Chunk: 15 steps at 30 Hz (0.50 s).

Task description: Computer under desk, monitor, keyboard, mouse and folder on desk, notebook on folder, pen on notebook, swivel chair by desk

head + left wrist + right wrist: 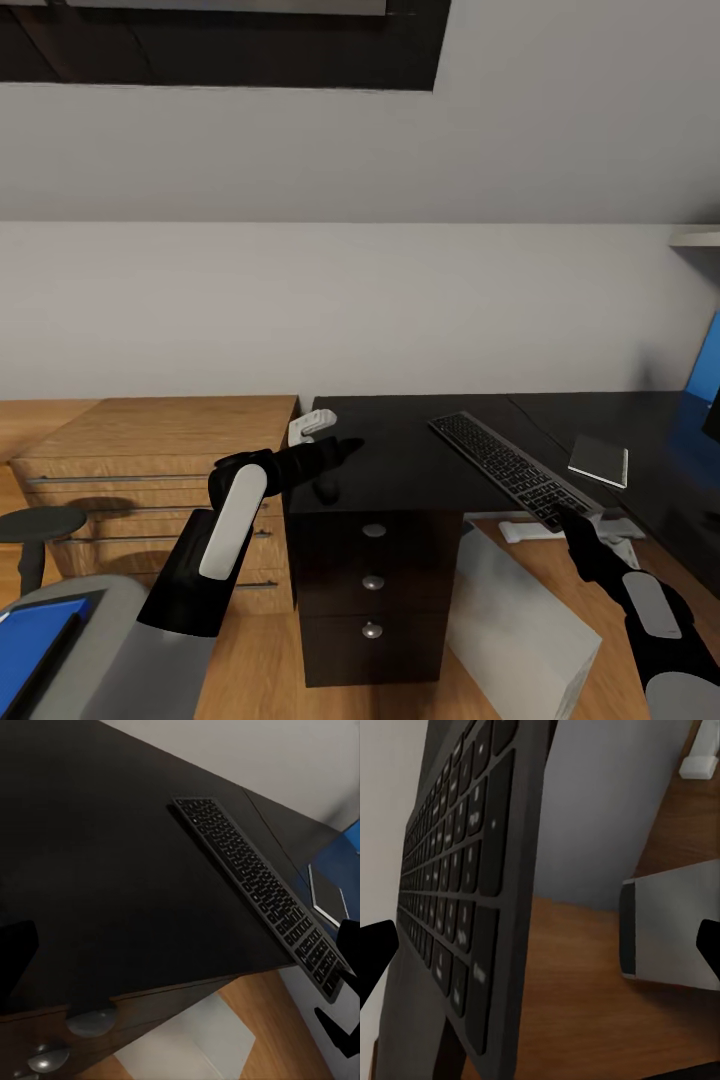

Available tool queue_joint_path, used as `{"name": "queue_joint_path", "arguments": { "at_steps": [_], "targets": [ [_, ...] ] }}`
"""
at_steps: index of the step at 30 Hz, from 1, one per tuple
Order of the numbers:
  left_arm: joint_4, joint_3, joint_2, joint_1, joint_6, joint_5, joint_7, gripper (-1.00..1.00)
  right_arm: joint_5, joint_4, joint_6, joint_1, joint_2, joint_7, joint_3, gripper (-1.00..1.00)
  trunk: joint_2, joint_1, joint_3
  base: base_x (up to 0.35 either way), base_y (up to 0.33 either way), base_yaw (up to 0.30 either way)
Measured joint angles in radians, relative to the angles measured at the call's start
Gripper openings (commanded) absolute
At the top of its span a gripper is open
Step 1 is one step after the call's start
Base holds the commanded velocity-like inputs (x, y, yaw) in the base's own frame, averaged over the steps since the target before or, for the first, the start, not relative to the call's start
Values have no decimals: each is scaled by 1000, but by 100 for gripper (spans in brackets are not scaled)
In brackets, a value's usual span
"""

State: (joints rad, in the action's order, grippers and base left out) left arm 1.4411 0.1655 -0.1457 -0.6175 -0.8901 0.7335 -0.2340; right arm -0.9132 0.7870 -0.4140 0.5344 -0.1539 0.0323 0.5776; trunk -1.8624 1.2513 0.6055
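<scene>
keyboard point(513, 469) hangs off the worktop point(400, 455) edge, my right end effector point(572, 520) spread wide with one finger above it and one below; a clumsy nudge could tip it to the floor

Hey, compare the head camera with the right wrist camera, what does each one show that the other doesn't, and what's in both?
Head view alone: the wooden chest, the desk's three drawers, the swivel chair with the blue folder on its seat, a small dark notebook-like item on the desk, and the left gripper.

Right wrist view alone: a close, steep look along the keyboard's key rows, with the right gripper's fingertips spread wide at the frame edges.

Both: the keyboard overhanging the desk edge, and the wooden floor.
</scene>
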Motion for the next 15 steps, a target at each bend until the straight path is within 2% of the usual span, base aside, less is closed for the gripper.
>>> {"name": "queue_joint_path", "arguments": {
  "at_steps": [15],
  "targets": [
    [0, 0, -1, 0, 0, 0, 1, 100, 0, -2, 1, 0, 0, 0, 0, 100, 0, 0, 0, 0, 0, 0]
  ]
}}
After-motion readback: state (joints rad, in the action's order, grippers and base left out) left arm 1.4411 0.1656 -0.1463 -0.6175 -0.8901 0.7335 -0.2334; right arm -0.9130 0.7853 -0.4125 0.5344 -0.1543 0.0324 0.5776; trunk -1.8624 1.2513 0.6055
